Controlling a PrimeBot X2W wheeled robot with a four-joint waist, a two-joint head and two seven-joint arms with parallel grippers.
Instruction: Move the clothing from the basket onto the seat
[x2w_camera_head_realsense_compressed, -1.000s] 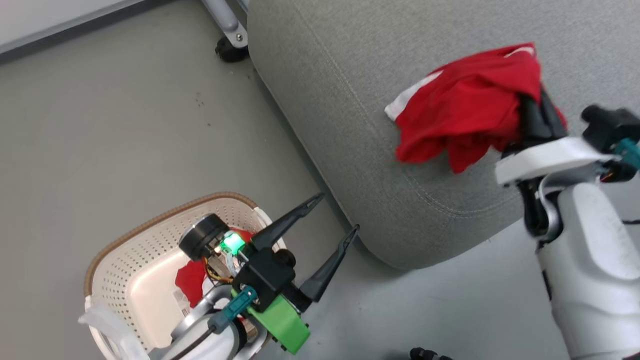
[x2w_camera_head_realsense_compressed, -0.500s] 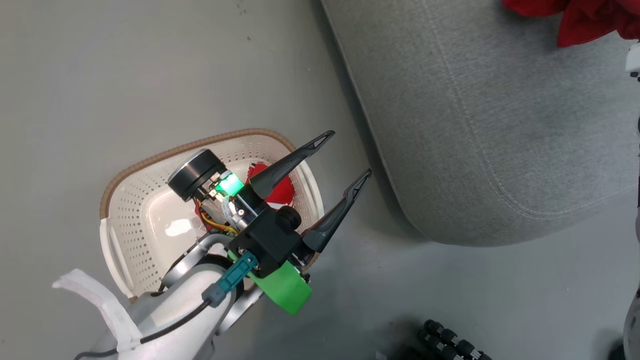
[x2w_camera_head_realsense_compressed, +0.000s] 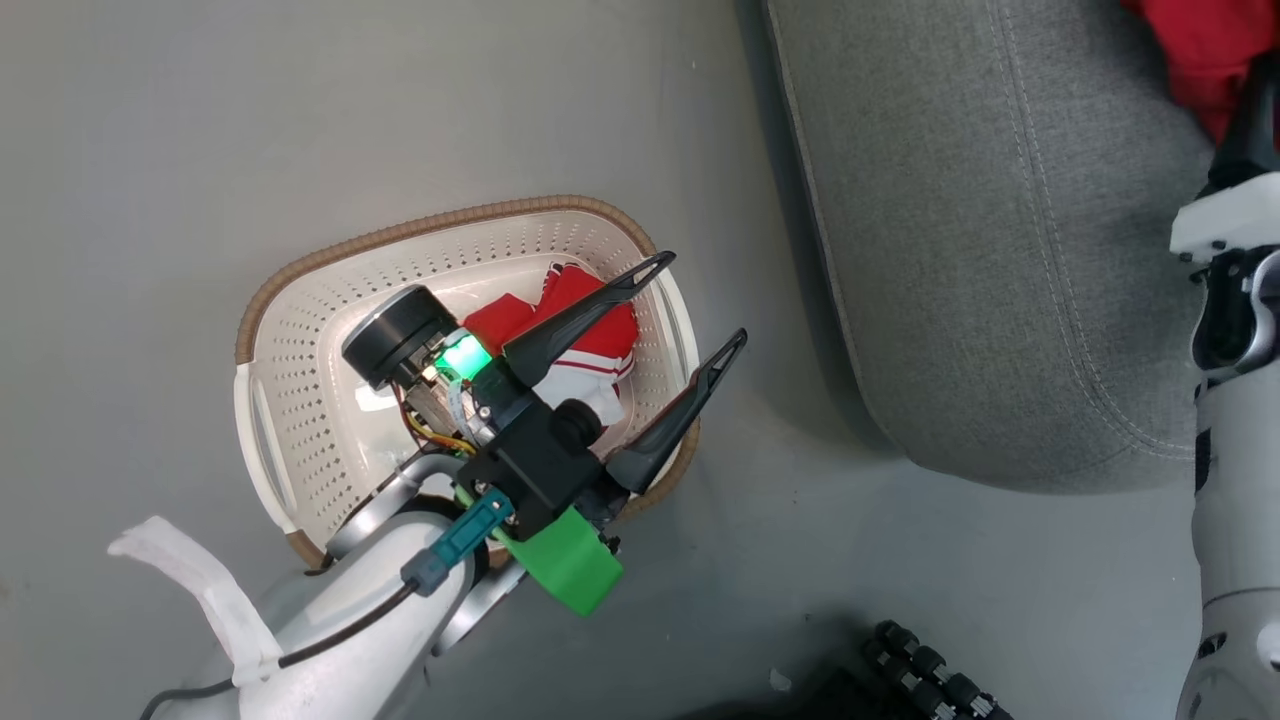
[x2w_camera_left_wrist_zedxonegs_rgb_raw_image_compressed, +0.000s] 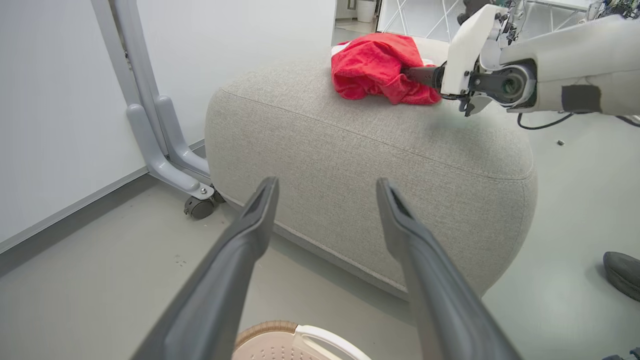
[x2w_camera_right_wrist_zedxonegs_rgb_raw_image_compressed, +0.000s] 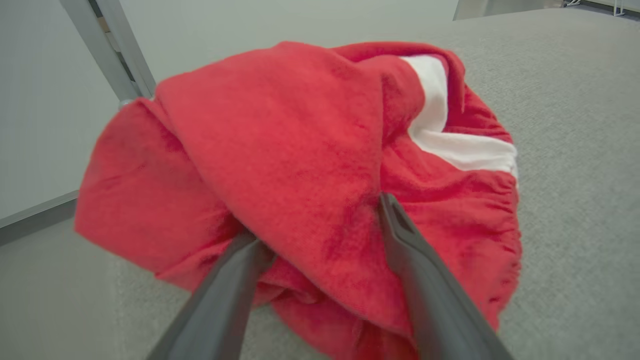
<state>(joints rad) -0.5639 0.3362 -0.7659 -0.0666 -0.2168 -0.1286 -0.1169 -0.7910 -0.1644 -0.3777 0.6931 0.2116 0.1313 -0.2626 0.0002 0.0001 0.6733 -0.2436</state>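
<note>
- Plain red fabric garment with a white band (x2w_camera_right_wrist_zedxonegs_rgb_raw_image_compressed: 300, 140) sits in a bunched heap on top of the large grey woven-fabric seat cushion (x2w_camera_head_realsense_compressed: 980, 250). That half looks done.
- Red-and-white garment with striped cuffs (x2w_camera_head_realsense_compressed: 600, 368) lies inside the cream perforated plastic basket with the brown rim (x2w_camera_head_realsense_compressed: 440, 218), which stands on the grey floor (x2w_camera_head_realsense_compressed: 200, 150) just beside the seat. That one is left.
- My read: about halfway.
- Right claw (x2w_camera_right_wrist_zedxonegs_rgb_raw_image_compressed: 317, 217): fingers wide apart, released. A fold of the red garment lies between them and drapes over the left one, so it touches but isn't pinched. The seat carries the heap.
- Left claw (x2w_camera_head_realsense_compressed: 703, 297): spread wide and empty, hovering over the basket with its fingers aimed at the seat's side. In the head view one finger crosses in front of the basket garment. I see no contact.
- Likely next: right claw backs out without dragging fabric, and left claw tips down into the basket for the second garment.
</note>
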